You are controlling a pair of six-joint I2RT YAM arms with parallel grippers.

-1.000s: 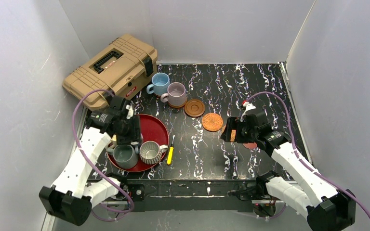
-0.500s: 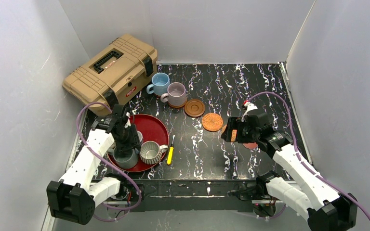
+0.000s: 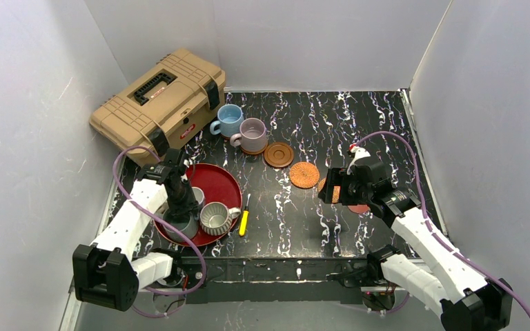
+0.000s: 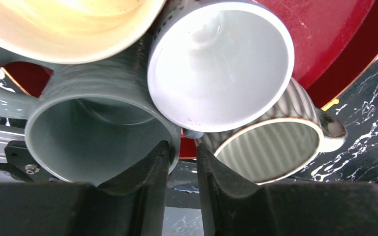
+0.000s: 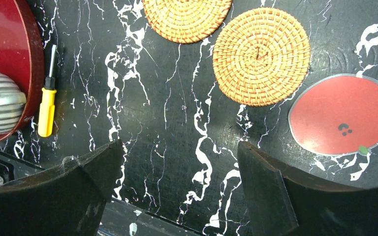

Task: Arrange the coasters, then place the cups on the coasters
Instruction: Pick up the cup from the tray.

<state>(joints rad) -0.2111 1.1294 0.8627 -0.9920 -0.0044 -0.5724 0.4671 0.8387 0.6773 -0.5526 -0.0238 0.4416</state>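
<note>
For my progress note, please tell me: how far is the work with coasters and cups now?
Done: a brown wooden coaster, two woven coasters and the red coaster lie spread out; the mauve mug seems to stand on another coaster. In hand: the left gripper straddles the rim of the grey-green mug in the red tray; the right gripper hangs open. Left: the tray's four mugs need coasters.

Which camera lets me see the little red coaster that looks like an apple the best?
The right wrist view. The red coaster lies flat and whole there, with its grey edge, dark dots and small green speck. The top view shows only a small red sliver of it; the left wrist view shows none of it.
</note>
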